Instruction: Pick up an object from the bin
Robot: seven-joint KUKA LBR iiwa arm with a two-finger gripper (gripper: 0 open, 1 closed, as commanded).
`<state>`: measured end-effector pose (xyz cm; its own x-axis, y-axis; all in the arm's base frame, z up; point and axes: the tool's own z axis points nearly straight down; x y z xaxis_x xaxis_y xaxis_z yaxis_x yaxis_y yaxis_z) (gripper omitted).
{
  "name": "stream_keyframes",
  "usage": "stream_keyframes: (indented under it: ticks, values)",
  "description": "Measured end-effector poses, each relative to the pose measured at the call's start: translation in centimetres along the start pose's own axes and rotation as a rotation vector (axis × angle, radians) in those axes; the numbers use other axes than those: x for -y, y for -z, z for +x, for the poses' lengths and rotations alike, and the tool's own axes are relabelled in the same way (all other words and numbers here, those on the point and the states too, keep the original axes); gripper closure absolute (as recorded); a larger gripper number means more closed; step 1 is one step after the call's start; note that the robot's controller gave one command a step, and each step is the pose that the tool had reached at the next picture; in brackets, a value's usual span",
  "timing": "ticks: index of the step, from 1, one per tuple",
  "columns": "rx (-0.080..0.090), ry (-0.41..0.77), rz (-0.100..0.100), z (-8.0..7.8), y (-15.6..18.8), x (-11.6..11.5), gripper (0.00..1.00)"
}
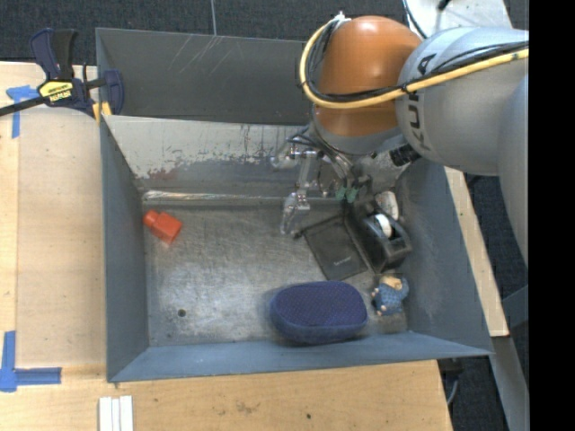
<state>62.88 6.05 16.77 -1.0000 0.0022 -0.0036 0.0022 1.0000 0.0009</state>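
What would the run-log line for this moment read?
gripper: near back wall | nearest: dark grey flat box, lower right of it in view | others: orange block at left, blue oval pad at front

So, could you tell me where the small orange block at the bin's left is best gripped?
Probably from straight above, across the narrower width of the orange block, at mid-length. It lies alone on the bin floor with bare metal around it, so nothing blocks a descent, and its flat, boxy sides should hold well. It sits askew, so the wrist would need turning.
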Motion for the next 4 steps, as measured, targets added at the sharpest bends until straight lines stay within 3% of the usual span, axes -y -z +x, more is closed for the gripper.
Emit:
stream_keyframes:
  ticks: [1, 2, 3, 4]
  values:
    - [0.0, -0.091, -0.004, 1.0, -2.4, -12.0, 0.0]
    - [-0.007, 0.202, 0.0, 2.1, -9.0, -17.2, 0.0]
    - [-0.001, 0.198, -0.002, 1.9, -8.7, -17.1, 1.0]
    - [0.009, 0.465, -0.001, 1.6, 6.1, -13.8, 1.0]
